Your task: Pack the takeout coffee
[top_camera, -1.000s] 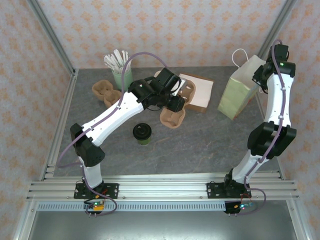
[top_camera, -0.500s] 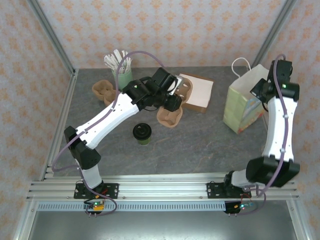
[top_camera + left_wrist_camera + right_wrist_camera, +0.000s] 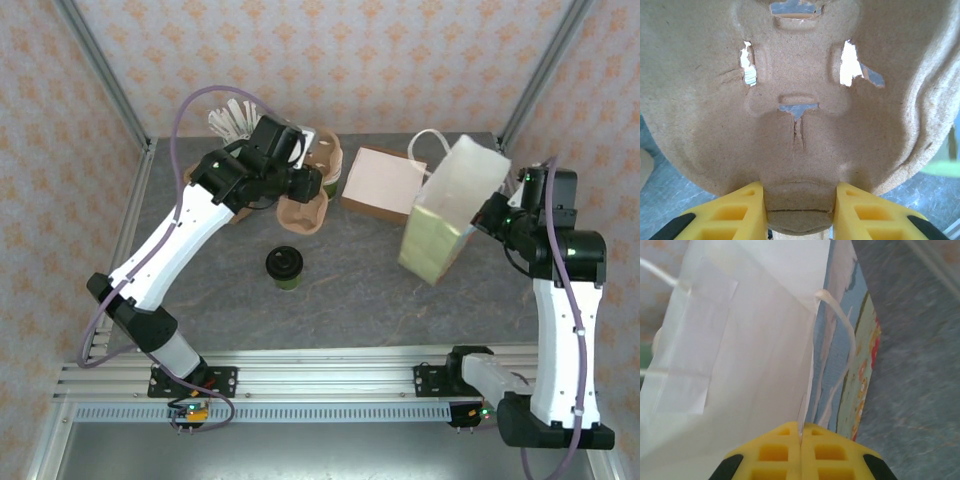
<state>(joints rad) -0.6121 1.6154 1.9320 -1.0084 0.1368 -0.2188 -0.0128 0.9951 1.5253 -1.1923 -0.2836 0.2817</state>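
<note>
Takeout coffee (image 3: 284, 266) stands upright on the grey table (image 3: 350, 290), black lid on, in the open stretch in front of the left arm; nothing touches it.

Just behind it you have the left gripper (image 3: 800, 200) clamped on a pulp cup carrier (image 3: 302, 208). In the left wrist view the yellow fingers (image 3: 740, 210) sit either side of a tab at the carrier's edge, with the moulded underside facing the camera and grey table showing through its slots.

A tumbler of white sticks (image 3: 228, 120) is at the back wall, beside that arm's wrist. A flat tan box (image 3: 384, 183) lies right of the carrier, between it and the paper bag (image 3: 448, 212).

The bag leans over, well to the right of the coffee. Your right gripper (image 3: 801, 450) has its fingers pressed together on the bag's top rim, next to a white cord handle (image 3: 837, 320).
</note>
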